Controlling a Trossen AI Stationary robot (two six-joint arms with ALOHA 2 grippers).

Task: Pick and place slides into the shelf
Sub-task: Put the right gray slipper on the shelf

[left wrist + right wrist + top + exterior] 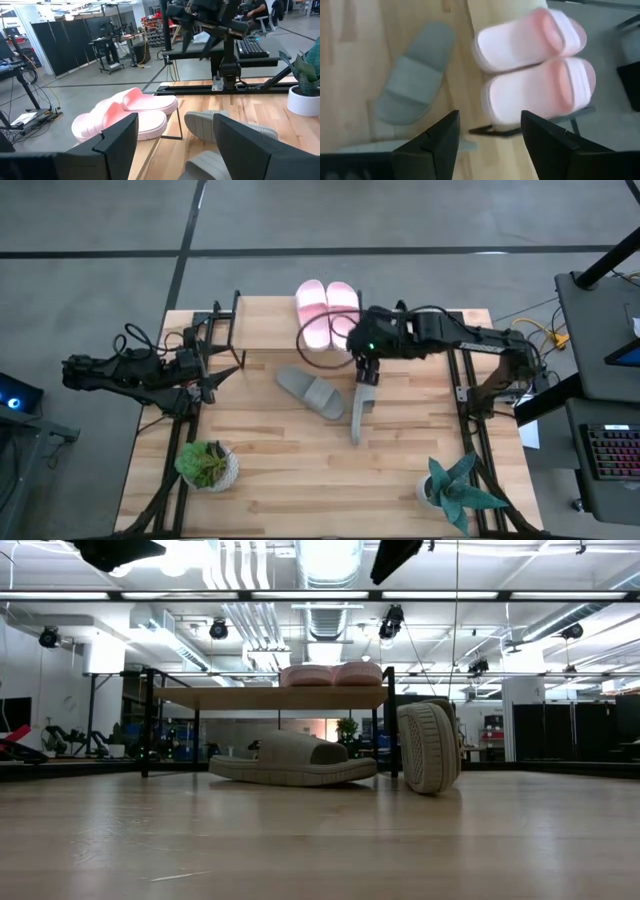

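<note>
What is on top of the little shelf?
Two pink slides sit side by side on the shelf. Both grey slides are on the table instead, one flat, one on its edge. The pink ones cover only the right part of the shelf's wood from above.

Two light pink rubber slides (327,313) side by side atop the low wood-topped black-framed shelf (270,697) at the table's far edge, one grey slide (311,392) flat mid-table, another grey slide (360,410) on edge beside it
</note>
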